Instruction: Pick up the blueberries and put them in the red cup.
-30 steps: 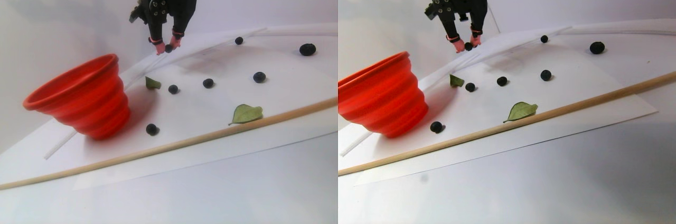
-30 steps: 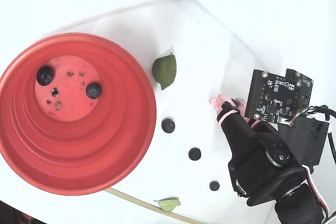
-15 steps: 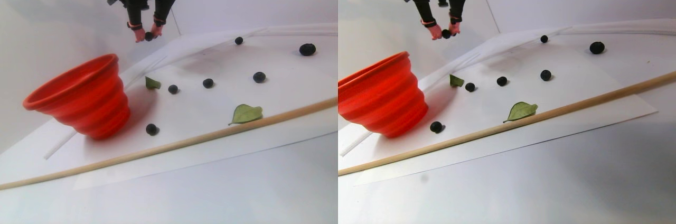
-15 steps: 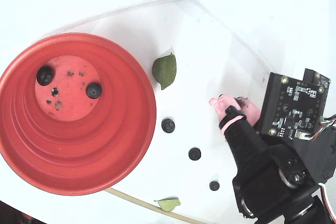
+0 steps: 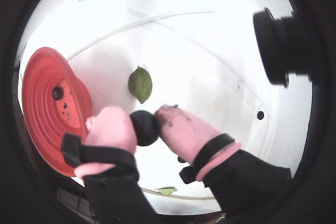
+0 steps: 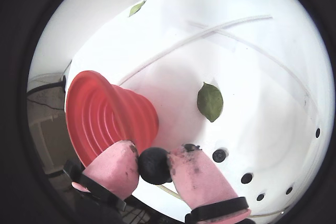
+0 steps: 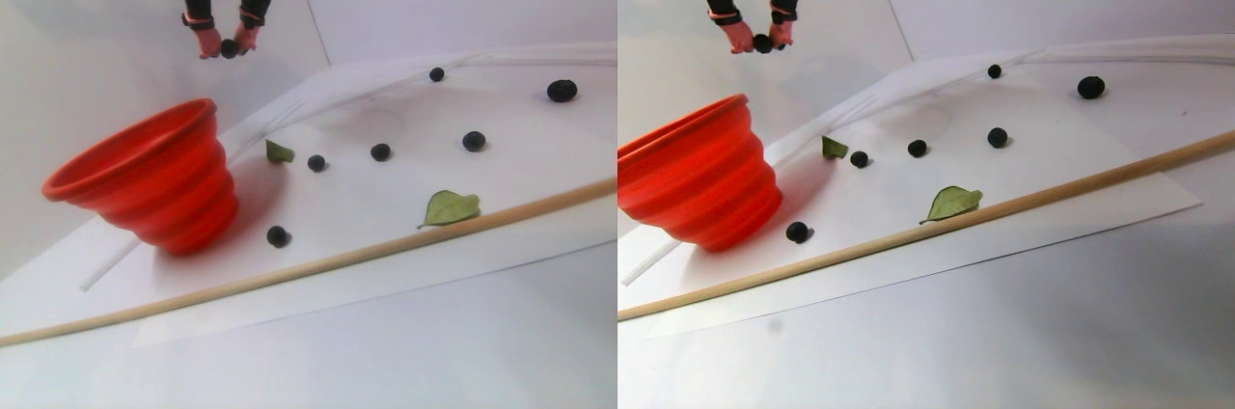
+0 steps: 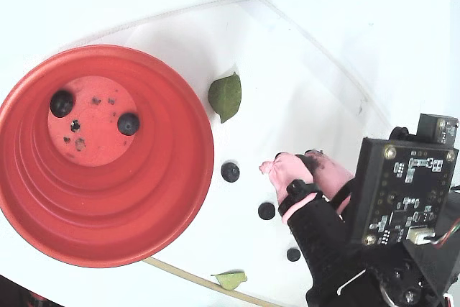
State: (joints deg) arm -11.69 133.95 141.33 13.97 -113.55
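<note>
My gripper point(image 7: 229, 46) hangs high above the table, shut on one dark blueberry point(image 5: 144, 127) pinched between its pink fingertips point(image 6: 118, 169). In the stereo pair view it is above and slightly behind the red cup point(image 7: 145, 182), to the right of the cup's mouth. From above, the gripper point(image 8: 305, 163) is still well right of the red cup point(image 8: 165, 177). Two blueberries point(image 8: 62, 102) point(image 8: 129, 123) lie on the cup's speckled bottom. Several loose blueberries point(image 7: 316, 163) point(image 7: 381, 151) point(image 7: 473, 141) rest on the white sheet.
A large green leaf point(image 7: 450, 206) and a small one point(image 7: 279, 151) lie on the sheet. A long wooden stick point(image 7: 338, 259) runs along the sheet's near side. A white tube point(image 7: 521, 54) curves along the far side.
The gripper has risen and moved left toward the cup in the stereo pair view, carrying the blueberry. Everything on the sheet and in the cup is unmoved.
</note>
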